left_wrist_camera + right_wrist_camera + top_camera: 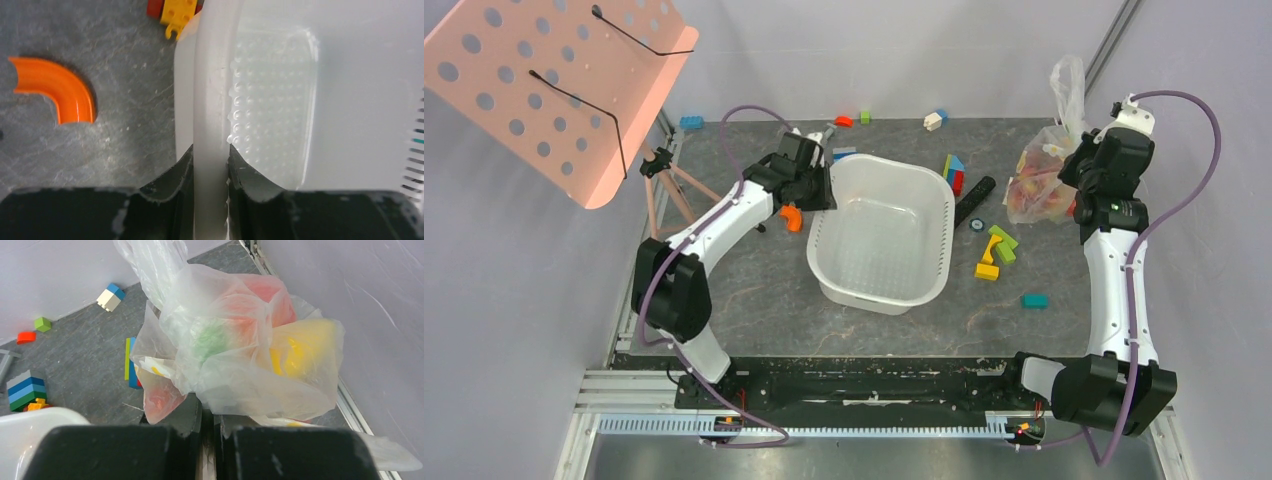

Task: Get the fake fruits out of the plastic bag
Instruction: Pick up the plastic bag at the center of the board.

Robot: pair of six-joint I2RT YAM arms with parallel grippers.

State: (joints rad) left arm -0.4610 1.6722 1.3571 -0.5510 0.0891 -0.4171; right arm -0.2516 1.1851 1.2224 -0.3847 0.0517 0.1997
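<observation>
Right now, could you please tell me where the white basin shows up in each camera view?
Top view: the white basin sits mid-table, the left hand on its left rim.
Left wrist: its rim runs up the middle, pinched by the hand.
Right wrist: only a corner, bottom left; the plastic bag fills the centre.
Shared landmark: the striped block stack, half-hidden behind the basin's back-left rim from above and just above that corner at the right wrist.

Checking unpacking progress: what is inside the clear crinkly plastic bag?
Through the clear crinkly plastic bag, blurred red, yellow and green fake fruits show, still inside. Folded film hides their exact number and kinds.
</observation>
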